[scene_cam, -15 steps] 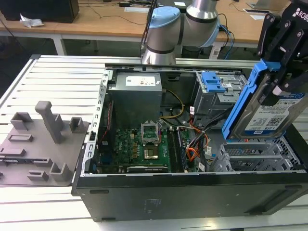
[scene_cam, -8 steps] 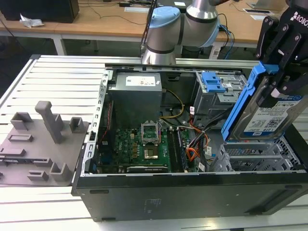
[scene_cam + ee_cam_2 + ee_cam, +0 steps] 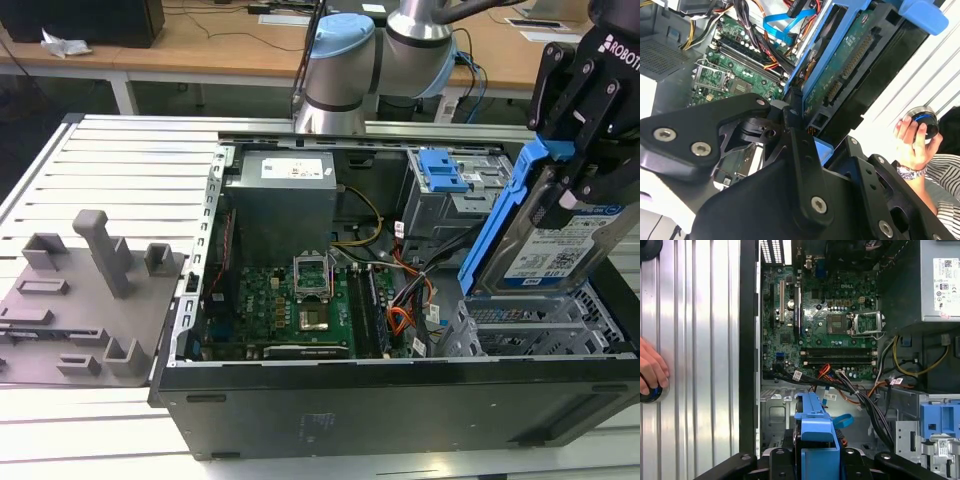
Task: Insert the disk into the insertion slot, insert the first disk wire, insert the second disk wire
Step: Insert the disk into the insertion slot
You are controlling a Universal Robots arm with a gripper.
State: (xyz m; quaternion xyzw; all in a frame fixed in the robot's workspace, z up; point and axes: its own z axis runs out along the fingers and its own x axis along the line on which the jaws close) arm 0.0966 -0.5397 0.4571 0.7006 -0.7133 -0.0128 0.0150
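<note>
Starting at the exterior view's left, a grey fixture plate [image 3: 90, 290] lay beside the open computer case [image 3: 400, 400]. Inside the case, the motherboard [image 3: 290, 300] sat next to the power supply [image 3: 280, 200]. Further right stood the cage with the blue latch [image 3: 445, 175]. At the exterior view's right, the gripper [image 3: 570, 175] had its fingers clamped on the disk [image 3: 550, 245], tilted just above the insertion slot [image 3: 520, 325] and not seated in it. In the second wrist view, the second disk wire [image 3: 777, 21] looped near the motherboard, and a person's hand [image 3: 912, 140] gripped a round knob [image 3: 922, 120].
</note>
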